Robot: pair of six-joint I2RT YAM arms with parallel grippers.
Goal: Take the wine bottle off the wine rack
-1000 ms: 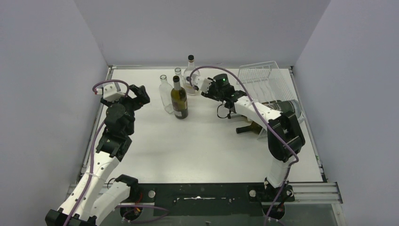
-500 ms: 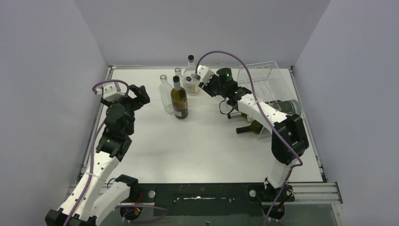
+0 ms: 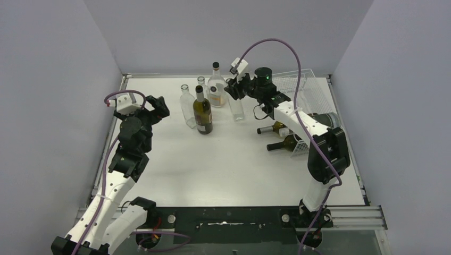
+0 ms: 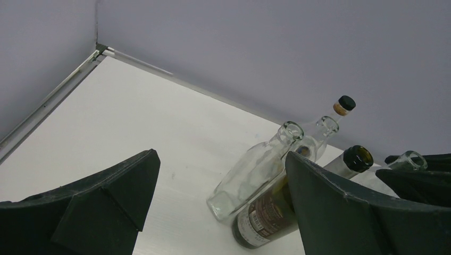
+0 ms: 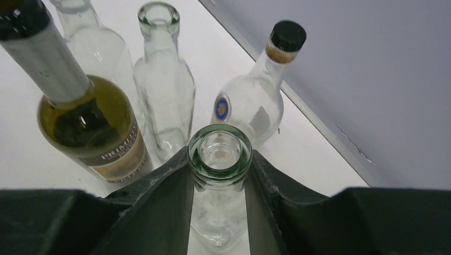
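My right gripper (image 3: 235,91) is shut on the neck of a clear glass bottle (image 3: 237,109), which hangs upright with its base at or just above the table. In the right wrist view the fingers (image 5: 159,207) clamp the neck below its green-tinted open mouth (image 5: 219,151). The white wire rack (image 3: 300,87) stands at the back right. Two dark bottles (image 3: 274,129) (image 3: 285,143) lie at its near side with necks pointing left, and a larger dark bottle (image 3: 324,120) lies beside them. My left gripper (image 3: 152,106) is open and empty at the far left, also seen in its wrist view (image 4: 223,204).
A group of bottles stands just left of the held one: a dark wine bottle with a label (image 3: 202,114) (image 5: 90,127), a square clear bottle (image 3: 187,109) (image 5: 165,95), a round clear bottle with a black cap (image 3: 216,87) (image 5: 255,101) and another clear bottle (image 3: 201,82). Walls enclose the table.
My right wrist has risen and swung toward the back, bringing the clear bottle upright beside the standing group. The left arm has not moved.
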